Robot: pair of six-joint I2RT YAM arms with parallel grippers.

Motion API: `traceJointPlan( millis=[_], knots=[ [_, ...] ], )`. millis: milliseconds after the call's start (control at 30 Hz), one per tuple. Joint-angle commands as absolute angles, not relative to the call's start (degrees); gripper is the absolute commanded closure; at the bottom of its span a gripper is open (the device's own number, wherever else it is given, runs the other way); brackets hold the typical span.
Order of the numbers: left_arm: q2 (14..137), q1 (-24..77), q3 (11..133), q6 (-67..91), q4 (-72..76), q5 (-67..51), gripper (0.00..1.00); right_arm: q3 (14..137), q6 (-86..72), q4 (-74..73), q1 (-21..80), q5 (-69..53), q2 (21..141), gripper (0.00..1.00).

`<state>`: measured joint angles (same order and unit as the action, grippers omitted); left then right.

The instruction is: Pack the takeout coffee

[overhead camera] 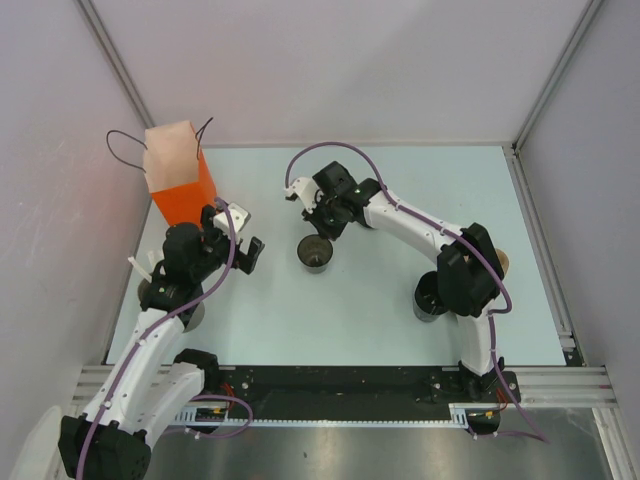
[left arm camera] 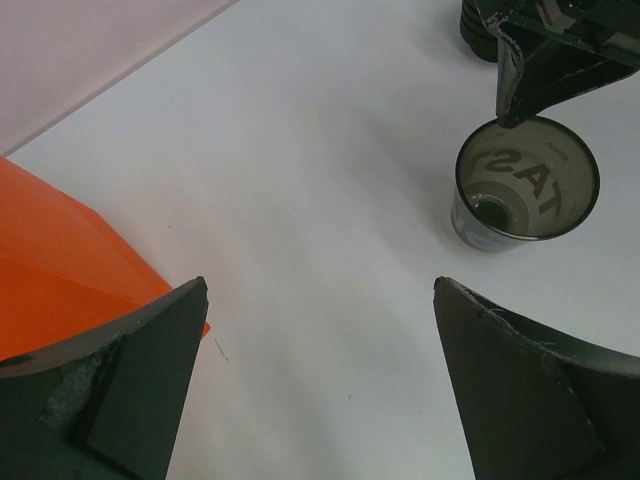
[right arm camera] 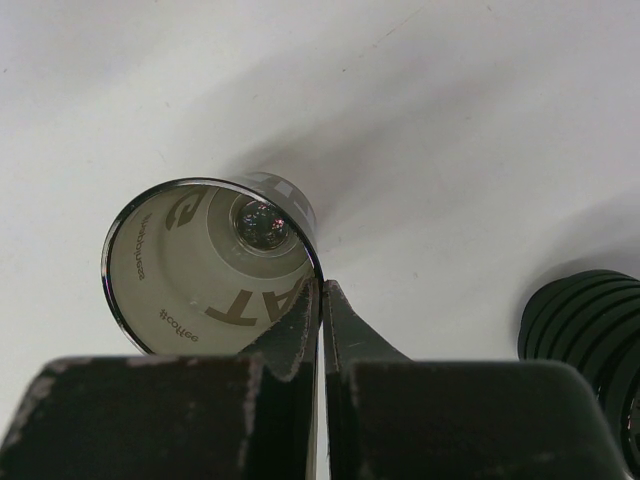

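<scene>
An open dark cup (overhead camera: 315,253) with a smooth rim, no lid and "TAST" lettering inside stands mid-table. It also shows in the left wrist view (left arm camera: 525,180) and the right wrist view (right arm camera: 200,260). My right gripper (overhead camera: 322,222) (right arm camera: 322,295) is shut on its rim, one finger inside the wall and one outside. My left gripper (overhead camera: 240,232) (left arm camera: 320,285) is open and empty, left of the cup beside the orange paper bag (overhead camera: 180,180) (left arm camera: 60,260). No cup with a spoke-ridged lid shows. A black ridged stack (right arm camera: 585,330) (left arm camera: 478,25) stands close beside the cup.
A grey cup of white straws (overhead camera: 155,290) stands at the near left under my left arm. Another black cup (overhead camera: 428,298) sits under my right arm at the near right. The bag stands upright at the far left with its handles up.
</scene>
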<state>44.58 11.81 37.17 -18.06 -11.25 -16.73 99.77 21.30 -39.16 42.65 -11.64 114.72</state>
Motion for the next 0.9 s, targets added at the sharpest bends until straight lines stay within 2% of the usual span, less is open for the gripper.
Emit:
traceJointPlan(
  millis=[0, 467, 867],
  knots=[
    [44.1, 11.6, 36.7, -18.7, -9.2, -17.7, 0.0, 100.6, 22.3, -39.1, 42.8, -10.5, 113.0, 0.97],
    [43.9, 11.6, 36.7, -18.8, -9.3, -17.7, 0.0, 100.7, 22.9, -39.3, 42.7, -9.2, 114.0, 0.91],
    [43.9, 11.6, 36.7, -18.7, -9.3, -17.8, 0.0, 100.8, 23.1, -39.5, 42.6, -8.5, 114.9, 0.8]
  ],
)
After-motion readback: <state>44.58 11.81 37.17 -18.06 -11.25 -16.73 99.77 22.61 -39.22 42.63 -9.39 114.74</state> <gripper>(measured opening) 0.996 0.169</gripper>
